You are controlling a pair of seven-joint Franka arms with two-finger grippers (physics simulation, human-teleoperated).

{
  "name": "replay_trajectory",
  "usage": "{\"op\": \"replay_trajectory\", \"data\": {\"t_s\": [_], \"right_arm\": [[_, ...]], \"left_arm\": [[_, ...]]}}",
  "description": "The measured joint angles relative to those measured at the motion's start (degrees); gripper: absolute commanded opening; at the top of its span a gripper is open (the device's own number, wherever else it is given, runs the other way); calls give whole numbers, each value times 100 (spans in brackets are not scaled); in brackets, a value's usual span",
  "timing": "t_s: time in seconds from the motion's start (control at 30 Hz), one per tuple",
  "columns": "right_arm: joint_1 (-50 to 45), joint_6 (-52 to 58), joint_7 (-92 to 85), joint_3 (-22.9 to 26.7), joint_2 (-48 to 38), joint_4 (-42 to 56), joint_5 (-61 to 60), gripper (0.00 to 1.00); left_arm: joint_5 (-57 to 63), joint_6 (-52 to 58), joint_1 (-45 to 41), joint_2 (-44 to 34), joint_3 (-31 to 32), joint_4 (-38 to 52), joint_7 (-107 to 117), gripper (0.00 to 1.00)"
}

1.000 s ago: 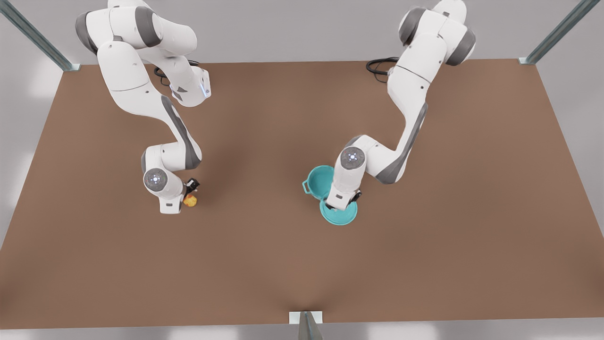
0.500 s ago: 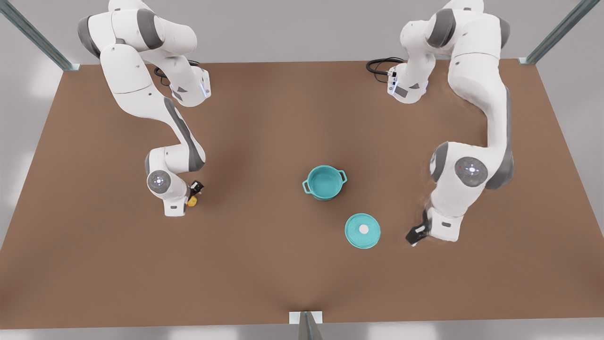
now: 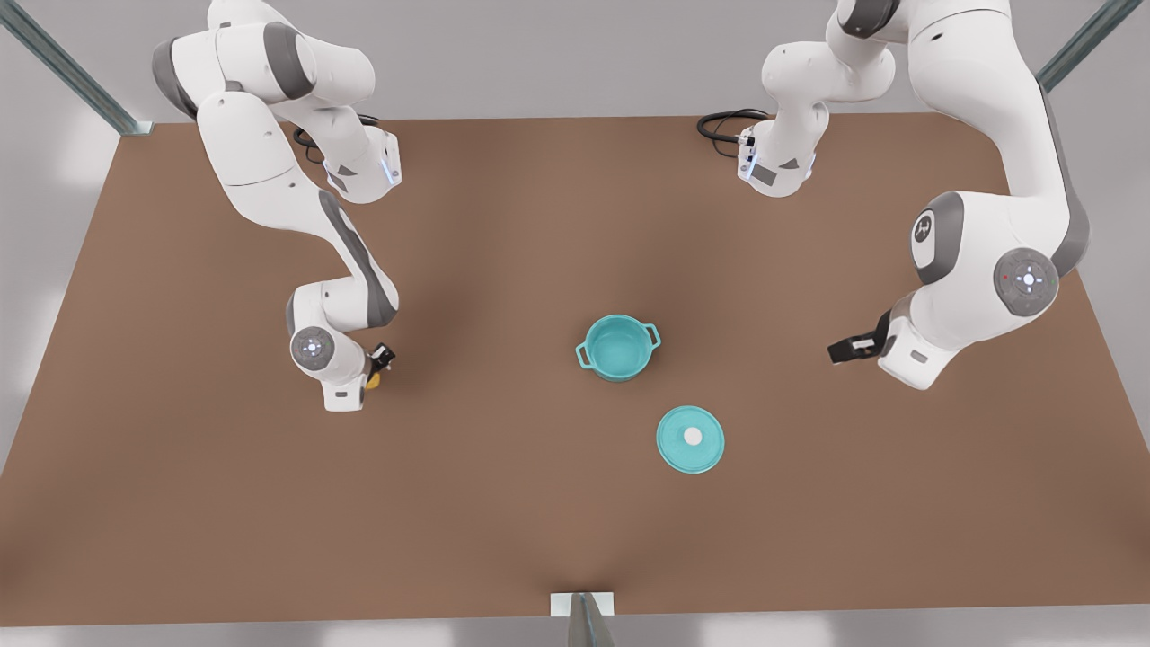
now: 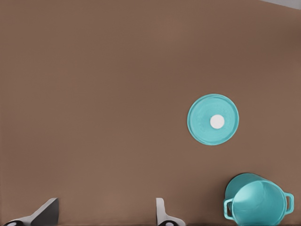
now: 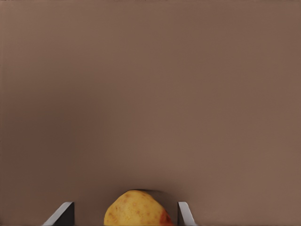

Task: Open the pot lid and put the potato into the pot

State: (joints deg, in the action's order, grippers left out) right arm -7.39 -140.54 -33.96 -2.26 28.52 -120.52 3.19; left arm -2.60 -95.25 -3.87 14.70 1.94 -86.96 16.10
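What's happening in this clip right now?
The pot stands open mid-table, and the pot lid lies flat on the table beside it, apart from it. The right hand, on the front view's left, has its fingers either side of the potato; contact isn't clear. The left hand, open and holding nothing, hangs on the front view's right, away from the lid. The potato is not yet in the pot.

One pot (image 3: 617, 347), one lid (image 3: 690, 438), one potato (image 5: 136, 209), which sits between the right gripper's (image 5: 126, 214) spread jaws. Two arms, two grippers: the left gripper (image 4: 104, 214) hangs with jaws apart and nothing between them, pot and lid well off from it.
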Motion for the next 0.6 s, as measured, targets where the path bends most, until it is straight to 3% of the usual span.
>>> {"op": "replay_trajectory", "data": {"t_s": [0.1,0.37,0.6], "right_arm": [[1,-2,-9,-2,0,4,-16,76],[49,-22,-69,-3,90,58,-19,74],[56,-16,-154,-2,96,71,-47,52]], "left_arm": [[-5,81,2,4,0,1,-284,100],[-14,174,1,13,0,1,-844,100],[-13,196,6,13,-1,1,-1166,100]]}}
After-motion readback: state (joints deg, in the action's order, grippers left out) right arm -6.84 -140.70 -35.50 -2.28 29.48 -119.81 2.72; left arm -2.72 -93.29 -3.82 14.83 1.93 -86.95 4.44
